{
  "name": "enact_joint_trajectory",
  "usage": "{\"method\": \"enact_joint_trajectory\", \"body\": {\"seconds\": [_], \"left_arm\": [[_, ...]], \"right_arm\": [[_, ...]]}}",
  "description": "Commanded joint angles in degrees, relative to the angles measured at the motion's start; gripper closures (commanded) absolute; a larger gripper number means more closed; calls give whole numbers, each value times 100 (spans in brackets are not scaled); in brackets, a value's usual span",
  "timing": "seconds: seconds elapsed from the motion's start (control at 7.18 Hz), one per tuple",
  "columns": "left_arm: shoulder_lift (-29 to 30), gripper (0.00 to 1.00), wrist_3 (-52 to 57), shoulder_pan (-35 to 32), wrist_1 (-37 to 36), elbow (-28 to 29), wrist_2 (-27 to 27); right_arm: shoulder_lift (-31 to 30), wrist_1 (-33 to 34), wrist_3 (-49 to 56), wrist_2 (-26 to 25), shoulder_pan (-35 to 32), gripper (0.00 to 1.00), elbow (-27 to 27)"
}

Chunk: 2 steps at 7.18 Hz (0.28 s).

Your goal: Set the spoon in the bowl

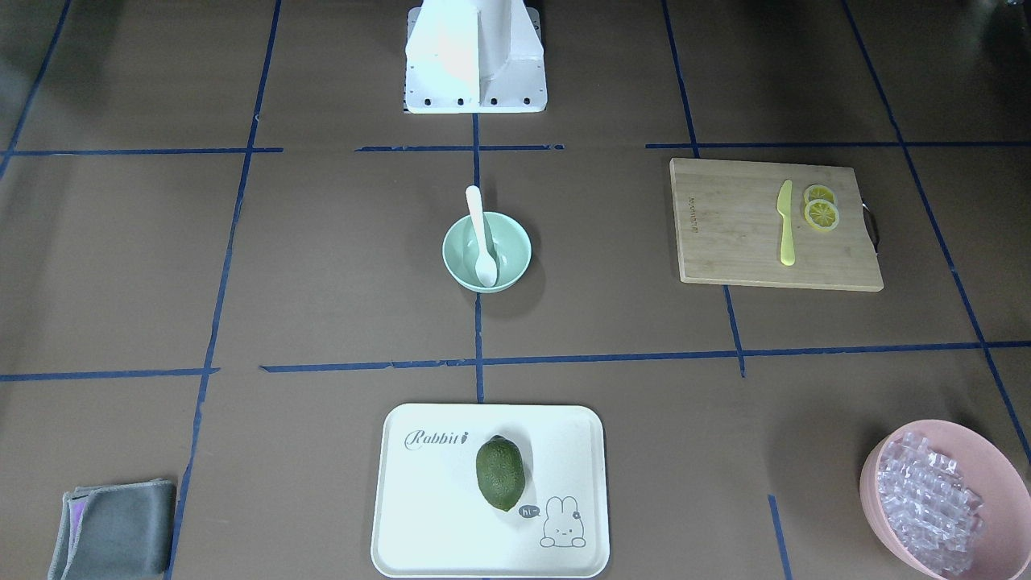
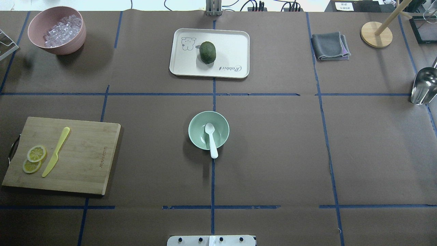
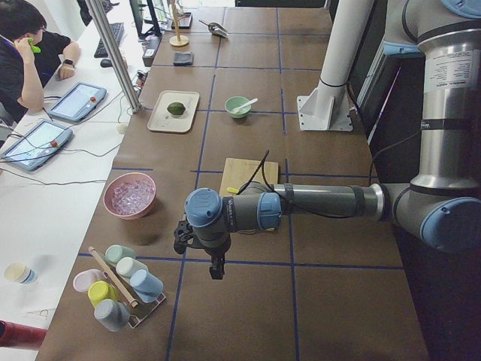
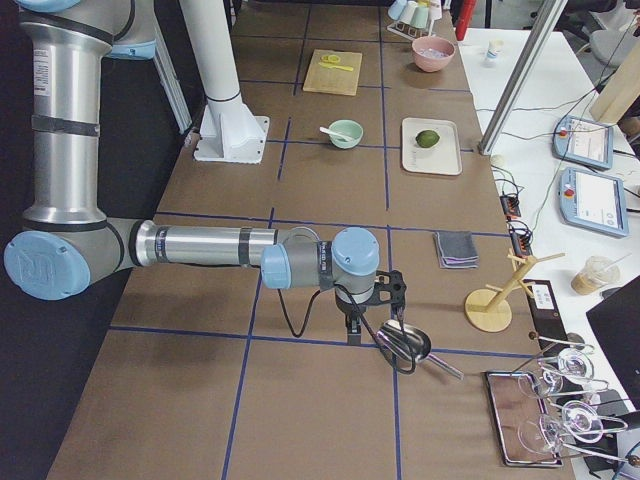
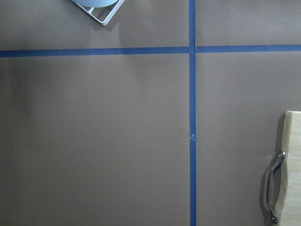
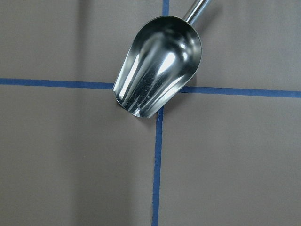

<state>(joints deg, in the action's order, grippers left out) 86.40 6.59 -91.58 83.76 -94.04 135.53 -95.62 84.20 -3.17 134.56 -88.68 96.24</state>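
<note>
The white spoon (image 1: 482, 238) lies in the pale mint-green bowl (image 1: 513, 244) at the table's middle, scoop down inside and handle leaning over the rim toward the robot's base. Both also show in the overhead view: the spoon (image 2: 211, 138) and the bowl (image 2: 222, 125). My left gripper (image 3: 216, 267) shows only in the exterior left view, hovering far from the bowl near the table's left end. My right gripper (image 4: 352, 335) shows only in the exterior right view, above a metal scoop (image 6: 157, 66). Both are open.
A wooden cutting board (image 2: 78, 157) with a yellow knife (image 2: 56, 150) and lemon slices lies on the robot's left. A white tray (image 2: 232, 48) holds a green avocado (image 2: 207, 52). A pink bowl (image 2: 68, 46) of ice cubes, a grey cloth (image 2: 329, 46) and a cup rack (image 3: 120, 289) stand around the edges.
</note>
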Motion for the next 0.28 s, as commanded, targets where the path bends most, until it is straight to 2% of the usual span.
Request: {"method": "enact_joint_trajectory", "body": {"seconds": [0.0,0.14], "left_arm": [[9,0,0,0,0,9,0],[9,0,0,0,0,0,0]], "right_arm": [[-9,-9,0,8,0,0,9],[9,-9,0,8,0,0,9]]}}
